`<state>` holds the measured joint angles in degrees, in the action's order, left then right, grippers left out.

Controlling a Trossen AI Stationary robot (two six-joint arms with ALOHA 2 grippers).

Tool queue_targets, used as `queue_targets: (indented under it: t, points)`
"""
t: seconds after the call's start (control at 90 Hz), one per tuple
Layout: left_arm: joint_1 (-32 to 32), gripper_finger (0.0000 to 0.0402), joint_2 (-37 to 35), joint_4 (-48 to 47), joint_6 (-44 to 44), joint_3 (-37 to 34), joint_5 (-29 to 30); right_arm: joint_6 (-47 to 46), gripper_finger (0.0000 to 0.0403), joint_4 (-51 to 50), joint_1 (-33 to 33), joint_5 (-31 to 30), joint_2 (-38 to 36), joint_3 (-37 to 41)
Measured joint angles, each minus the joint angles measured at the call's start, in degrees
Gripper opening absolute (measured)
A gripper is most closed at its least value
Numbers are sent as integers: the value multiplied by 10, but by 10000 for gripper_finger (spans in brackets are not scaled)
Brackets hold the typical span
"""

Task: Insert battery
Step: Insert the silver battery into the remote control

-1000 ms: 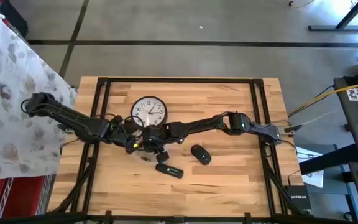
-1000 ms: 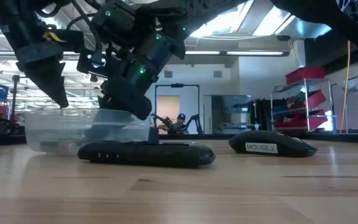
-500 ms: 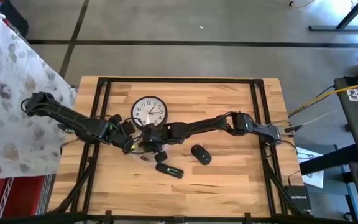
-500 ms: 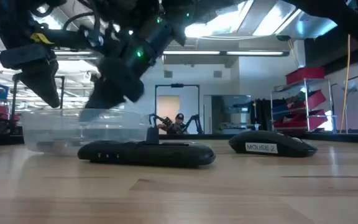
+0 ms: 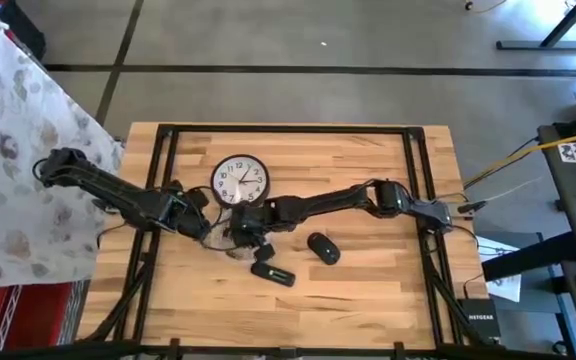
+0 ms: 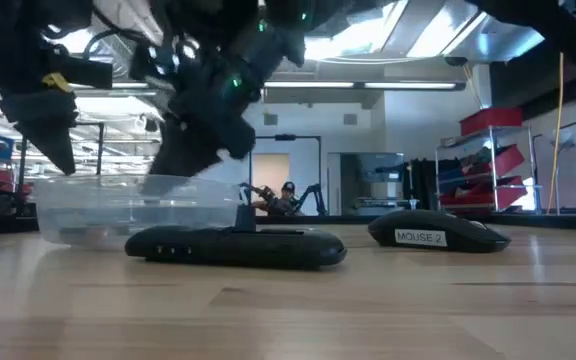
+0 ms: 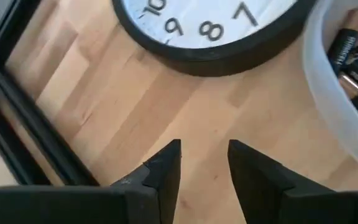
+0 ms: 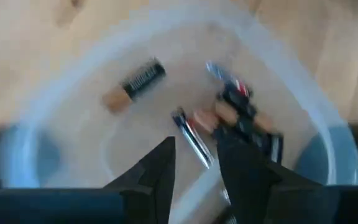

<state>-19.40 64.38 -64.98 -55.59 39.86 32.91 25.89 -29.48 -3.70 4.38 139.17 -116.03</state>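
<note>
A clear plastic tub (image 6: 118, 205) stands on the table and holds several batteries: one lies apart (image 8: 135, 81), others are clustered (image 8: 241, 121). My right gripper (image 8: 196, 165) hovers open over the tub (image 8: 61, 106), its fingers pointing down with nothing between them. Beside the tub, my left gripper (image 7: 204, 163) is open over bare wood, just near of the wall clock (image 5: 239, 180). A black remote (image 5: 271, 273) lies flat, near of the tub. A black mouse (image 5: 322, 247) rests to its right.
The clock's rim (image 7: 210, 53) and the tub's wall (image 7: 328, 93) lie just ahead of my left fingers. In the low view, the remote (image 6: 236, 246) and the mouse (image 6: 438, 236) sit in front of the tub. Black frame rails (image 5: 158, 170) run along the table's sides.
My left gripper has drawn away from the tub toward the table's left edge and sunk a little. My right gripper has risen a little and shifted slightly toward the right, staying over the tub. The tub, remote and mouse have not moved.
</note>
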Motion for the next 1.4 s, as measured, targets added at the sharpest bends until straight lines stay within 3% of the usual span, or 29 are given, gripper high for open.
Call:
queue_targets:
  t: [0.222,0.656,0.822,0.911,1.078,1.4]
  points:
    - [-1,118,1,15,10,0,0,0,106,5,17,59,34,0]
    - [-1,118,1,18,6,0,-7,-16,106,53,18,59,52,-2]
    - [-1,118,1,30,12,0,-7,-54,104,80,18,87,68,-3]
    - [-1,118,1,31,14,0,-7,-79,86,80,18,86,75,-3]
    - [-1,118,1,31,16,0,-5,-87,11,78,18,85,76,-3]
    - [-1,118,1,31,16,-1,-5,-106,6,21,17,65,56,-24]
